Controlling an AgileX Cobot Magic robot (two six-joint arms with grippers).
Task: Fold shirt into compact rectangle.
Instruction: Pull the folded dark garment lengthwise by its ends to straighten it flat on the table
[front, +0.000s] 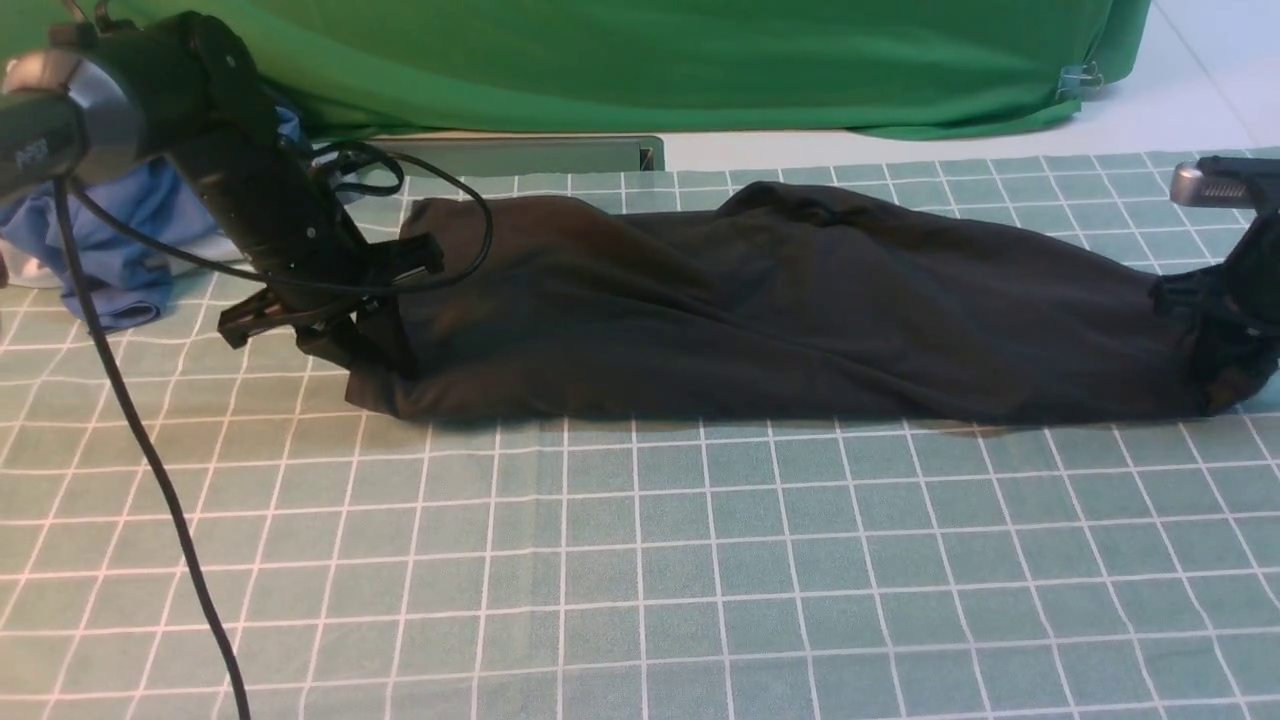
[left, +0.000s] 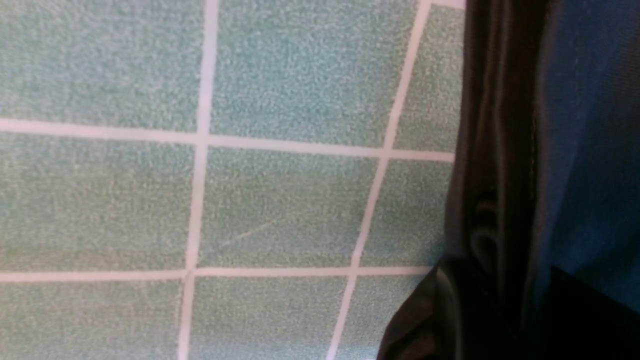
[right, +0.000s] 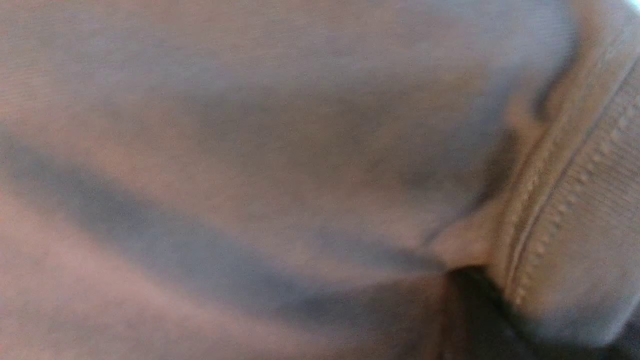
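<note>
Front view: the shirt, black, lies as a long band across mid-frame on the checked tablecloth, with the left gripper angled down from upper left and pinched shut on its left end, the right gripper at the right edge closed on its bunched right end, green cloth behind and a blue garment at left; the marking on the left arm is too blurred to read. Left wrist view: the shirt's gathered folds run down the right side over the checked tablecloth, and the fingers cannot be made out. Right wrist view: the shirt fills the frame, with a stitched hem at right.
</note>
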